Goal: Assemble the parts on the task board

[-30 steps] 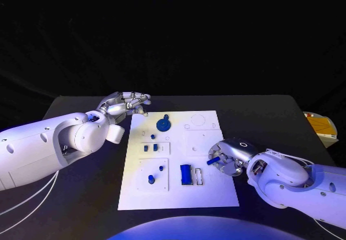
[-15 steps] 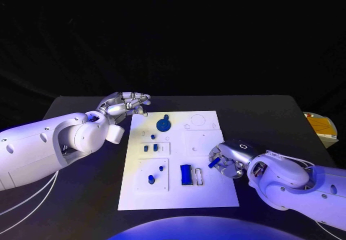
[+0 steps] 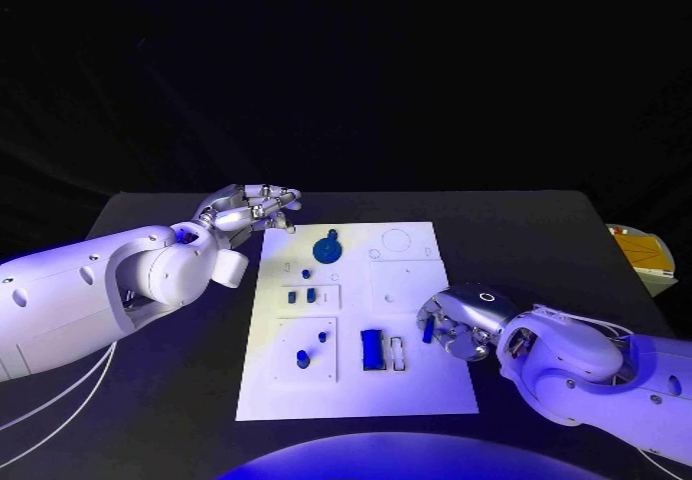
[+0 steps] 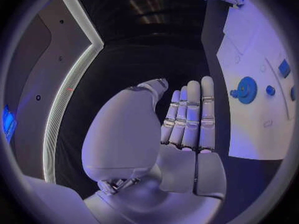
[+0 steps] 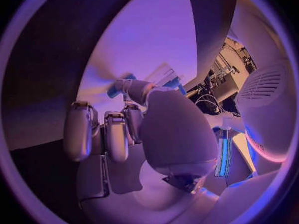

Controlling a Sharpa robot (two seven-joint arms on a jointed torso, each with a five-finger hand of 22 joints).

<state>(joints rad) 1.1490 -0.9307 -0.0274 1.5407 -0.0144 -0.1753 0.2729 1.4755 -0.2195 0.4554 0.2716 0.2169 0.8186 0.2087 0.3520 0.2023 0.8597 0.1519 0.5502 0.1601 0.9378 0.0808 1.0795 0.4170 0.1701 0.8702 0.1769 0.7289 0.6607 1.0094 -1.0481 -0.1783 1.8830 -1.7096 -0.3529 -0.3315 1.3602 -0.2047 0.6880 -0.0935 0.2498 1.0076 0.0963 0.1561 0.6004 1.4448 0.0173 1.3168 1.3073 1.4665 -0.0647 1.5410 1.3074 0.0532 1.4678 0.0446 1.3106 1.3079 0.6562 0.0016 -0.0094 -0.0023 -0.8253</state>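
Right robot hand (image 3: pixel 454 322) low over right edge of white board (image 3: pixel 418 385), fingers curled around small blue peg (image 3: pixel 428 330), pinching it. Same peg pokes out past fingertips in right wrist view (image 5: pixel 116 88). Left robot hand (image 3: pixel 248 210) hovers off board's far left corner above dark surface (image 3: pixel 548 230), fingers straight and close together, palm bare, holding nothing. On board: blue gear (image 3: pixel 327 248) at far end, blue block (image 3: pixel 371 348) near middle, small blue bits (image 3: pixel 303 356) on left side.
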